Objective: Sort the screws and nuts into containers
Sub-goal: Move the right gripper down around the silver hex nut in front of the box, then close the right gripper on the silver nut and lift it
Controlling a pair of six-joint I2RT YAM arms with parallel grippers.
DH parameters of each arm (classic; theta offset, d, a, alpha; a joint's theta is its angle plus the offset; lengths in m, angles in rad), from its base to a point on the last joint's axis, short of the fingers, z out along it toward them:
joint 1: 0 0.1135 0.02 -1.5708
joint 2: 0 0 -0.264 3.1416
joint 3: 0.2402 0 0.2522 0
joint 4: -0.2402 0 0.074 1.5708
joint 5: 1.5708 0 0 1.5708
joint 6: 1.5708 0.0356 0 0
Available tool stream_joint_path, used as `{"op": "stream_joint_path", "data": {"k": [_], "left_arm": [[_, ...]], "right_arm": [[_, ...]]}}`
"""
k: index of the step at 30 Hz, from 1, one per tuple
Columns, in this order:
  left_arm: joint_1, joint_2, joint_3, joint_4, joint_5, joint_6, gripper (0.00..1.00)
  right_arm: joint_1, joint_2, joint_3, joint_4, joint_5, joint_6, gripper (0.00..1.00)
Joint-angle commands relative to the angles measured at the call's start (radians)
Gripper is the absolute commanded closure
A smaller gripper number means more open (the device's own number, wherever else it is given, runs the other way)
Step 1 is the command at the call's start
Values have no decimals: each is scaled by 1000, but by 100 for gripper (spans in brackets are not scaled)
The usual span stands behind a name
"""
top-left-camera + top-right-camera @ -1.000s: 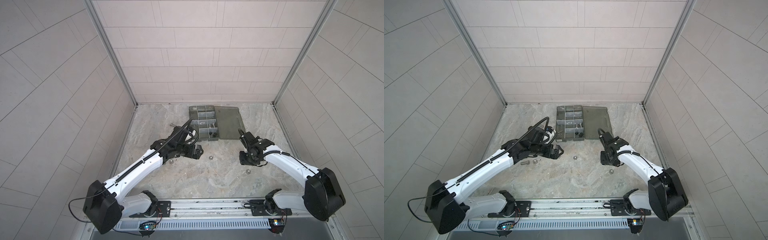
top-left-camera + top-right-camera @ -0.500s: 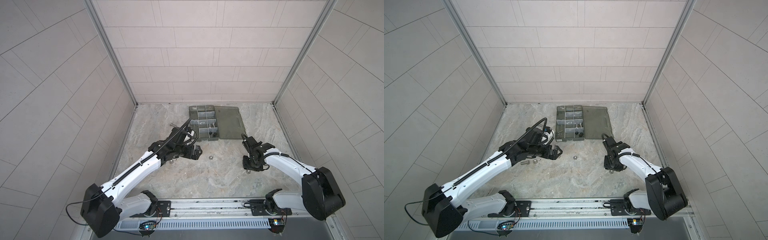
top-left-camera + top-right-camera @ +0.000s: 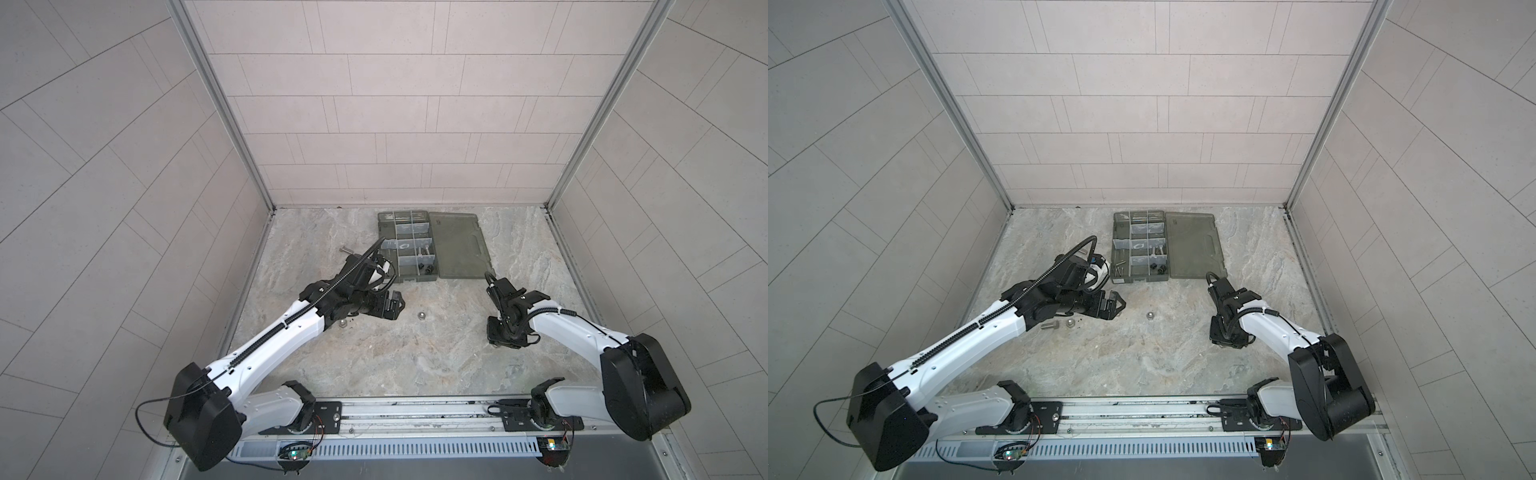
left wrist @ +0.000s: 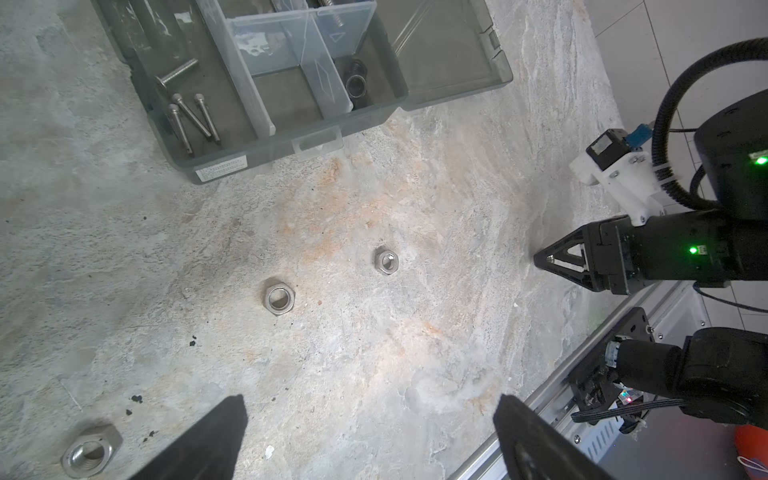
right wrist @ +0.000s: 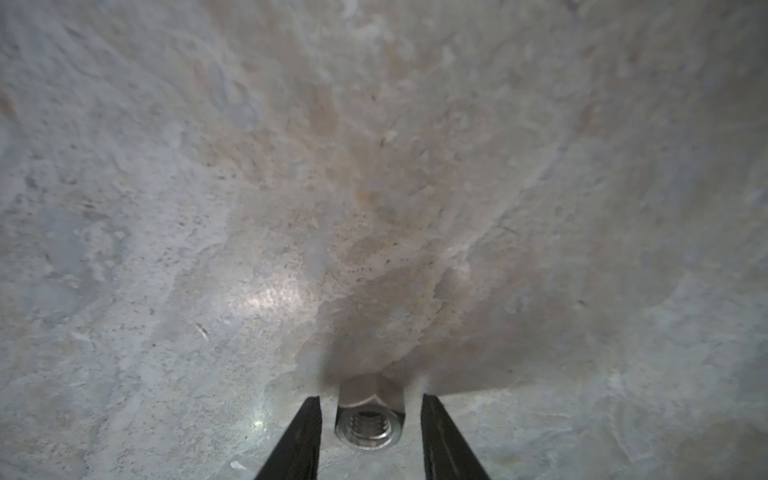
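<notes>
Nut (image 5: 370, 419): lying on the table (image 5: 249, 208), well apart from the box (image 4: 286, 141), threaded hole facing the wrist camera
Right gripper (image 5: 370, 398): straddling the nut, jaws partly spread, gaps showing both sides, not pinching yet
Left gripper (image 4: 370, 409): hanging spread wide, empty, over other nuts (image 4: 279, 297)
Change: right gripper, hovering nearer the box a second ago, is now sitting over the nut

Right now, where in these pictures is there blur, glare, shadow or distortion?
Right wrist view: the table looks soft, with a glare patch and a dark shadow next to the nut. Left wrist view: sharp; the loose nuts are crisp. Both top views: walls splay outward; those nuts are specks.
</notes>
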Motion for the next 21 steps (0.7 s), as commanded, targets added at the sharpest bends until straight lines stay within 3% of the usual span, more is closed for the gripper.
{"op": "stream_joint_path", "data": {"k": [1,17,21], "left_arm": [[-5,-3,9,8,-3,11,0],[-4,9,17,5,-10,11,0],[-4,9,16,5,-9,11,0]], "right_arm": [[-9,5,-8,16,-2,11,60],[-21,11,-22,46,-33,6,65],[-22,11,-49,47,-35,8,75]]}}
